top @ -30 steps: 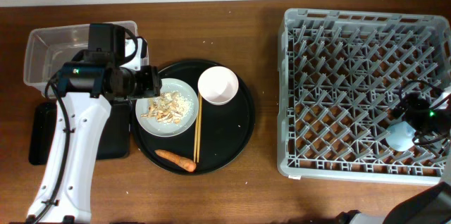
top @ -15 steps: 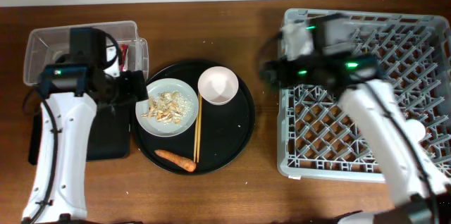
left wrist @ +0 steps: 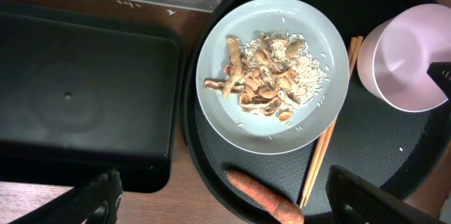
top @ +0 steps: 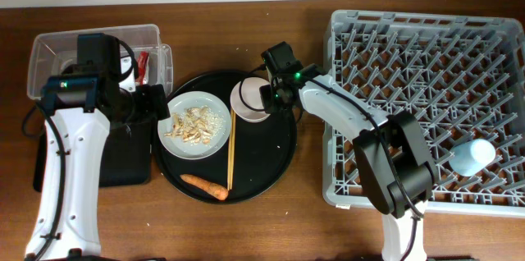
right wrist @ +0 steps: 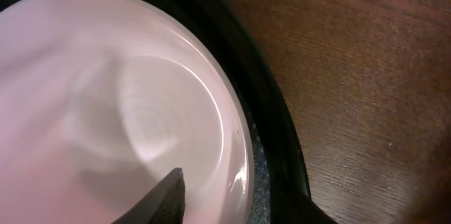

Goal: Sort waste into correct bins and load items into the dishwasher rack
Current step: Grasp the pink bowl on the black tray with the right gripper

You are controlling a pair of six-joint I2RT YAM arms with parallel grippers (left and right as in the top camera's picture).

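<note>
My right gripper (top: 271,97) is at the right rim of the white bowl (top: 248,99) on the round tray. One finger (right wrist: 165,196) reaches inside the bowl (right wrist: 106,90); the other finger is hidden. My left gripper (top: 156,103) hangs open and empty over the left edge of the grey plate (left wrist: 271,76). The plate carries beige food scraps (left wrist: 264,76). Chopsticks (left wrist: 328,129) lie beside it, and a carrot (left wrist: 264,201) lies below. A red wrapper (top: 144,62) sits in the clear tub (top: 57,68). The light-blue cup (top: 473,157) stands in the dishwasher rack (top: 336,113).
The flat black tray (left wrist: 77,97) lies left of the round black tray (top: 275,158), under my left arm. The clear tub stands just behind it. The rack fills the right side of the table, a narrow strip of wood away from the round tray.
My right arm has swung from the rack's right side across to the bowl, leaving the cup in the rack. My left gripper has opened wide and drawn back slightly to the left.
</note>
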